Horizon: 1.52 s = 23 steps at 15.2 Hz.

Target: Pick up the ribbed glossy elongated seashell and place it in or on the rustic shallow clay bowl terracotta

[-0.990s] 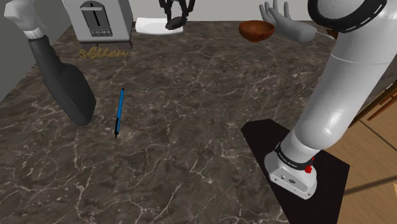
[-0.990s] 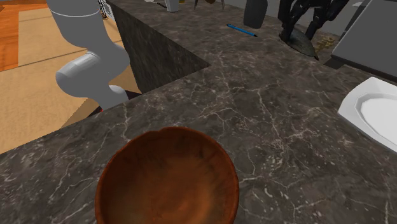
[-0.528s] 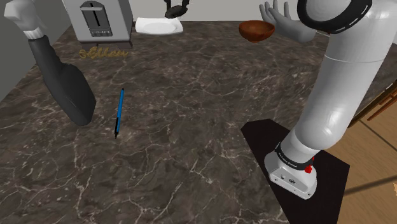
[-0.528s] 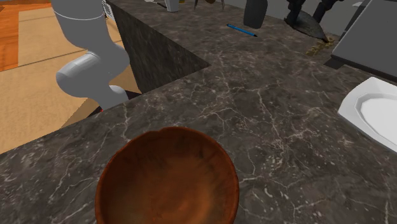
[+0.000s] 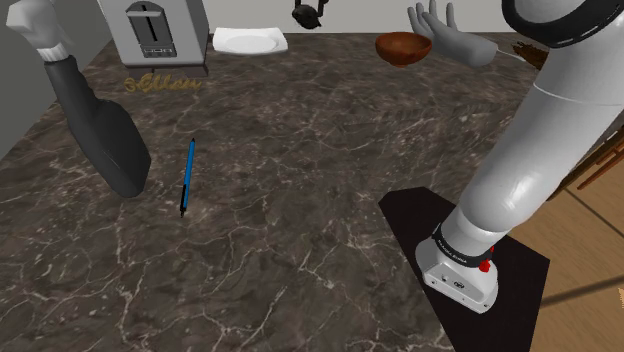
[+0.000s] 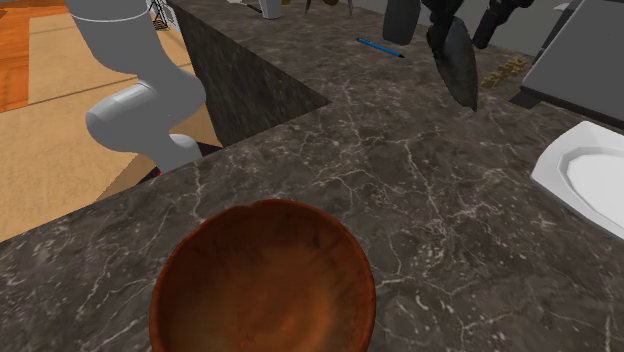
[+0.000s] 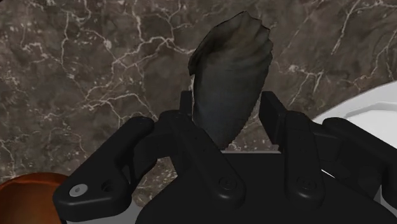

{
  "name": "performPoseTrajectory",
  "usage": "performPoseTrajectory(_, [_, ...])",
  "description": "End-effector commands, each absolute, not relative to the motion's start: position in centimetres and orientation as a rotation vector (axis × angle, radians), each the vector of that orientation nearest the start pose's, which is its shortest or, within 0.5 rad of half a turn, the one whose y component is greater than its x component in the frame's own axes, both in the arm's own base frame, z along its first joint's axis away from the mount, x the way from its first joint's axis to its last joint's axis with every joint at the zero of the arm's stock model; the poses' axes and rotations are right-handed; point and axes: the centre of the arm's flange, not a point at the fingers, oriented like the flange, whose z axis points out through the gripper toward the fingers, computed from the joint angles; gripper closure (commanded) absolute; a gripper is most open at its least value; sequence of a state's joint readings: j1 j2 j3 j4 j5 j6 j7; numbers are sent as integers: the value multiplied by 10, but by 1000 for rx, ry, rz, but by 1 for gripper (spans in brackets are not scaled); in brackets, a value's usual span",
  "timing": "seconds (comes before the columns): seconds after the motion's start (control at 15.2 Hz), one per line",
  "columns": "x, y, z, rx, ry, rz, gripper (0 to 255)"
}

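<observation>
tool [image 7: 228, 107] is clamped on the dark ribbed seashell [image 7: 232, 76], hanging clear of the table [image 5: 300, 200] with its long axis pointing down. The reddish-brown bowl [image 5: 403, 47] sits well apart toward the shoulder view's right, so I'd guess a sideways carry is next

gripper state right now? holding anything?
gripper: shut on the dark ribbed seashell, held clear above the marble counter.

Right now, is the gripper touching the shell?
Touching. The wrist view shows the gripper shut on the dark ribbed shell, its fingers clasping it from both sides. In the second exterior view the shell hangs above the counter.
</observation>
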<state>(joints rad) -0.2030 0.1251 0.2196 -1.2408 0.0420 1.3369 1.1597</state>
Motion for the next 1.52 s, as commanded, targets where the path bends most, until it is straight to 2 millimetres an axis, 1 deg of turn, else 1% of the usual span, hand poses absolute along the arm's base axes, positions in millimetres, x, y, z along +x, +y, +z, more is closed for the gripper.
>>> performPoseTrajectory(0.0, [555, -20, 688, -2613, 1663, 92, 255])
performPoseTrajectory(1.39, [444, -274, 686, -2613, 1663, 92, 255])
performPoseTrajectory(1.45, [437, -290, 686, -2613, 1663, 92, 255])
